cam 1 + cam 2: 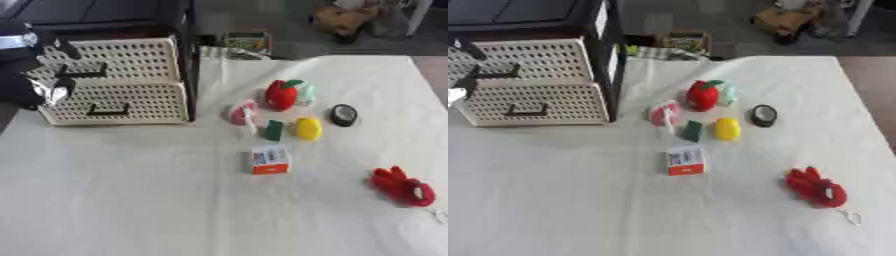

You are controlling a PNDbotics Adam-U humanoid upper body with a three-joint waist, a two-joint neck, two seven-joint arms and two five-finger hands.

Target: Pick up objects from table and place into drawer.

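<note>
A white perforated drawer unit (114, 82) with two black-handled drawers stands at the table's back left. My left hand (35, 62), black and silver, is against the unit's left front, beside the upper drawer's handle (80, 73). Mid-table lie a red fruit toy (281, 95) with a pale green thing (305, 94) behind it, a pink and white object (243, 112), a small green block (274, 130), a yellow lemon-like toy (307, 128), a black round object (344, 115) and a white and orange box (270, 159). A red plush toy (402, 186) lies at the right.
A white cloth (131, 200) covers the table, whose right edge runs close to the plush toy. A black frame post (188, 60) stands at the drawer unit's right side. On the floor beyond are a small box (247, 42) and a brown object (343, 19).
</note>
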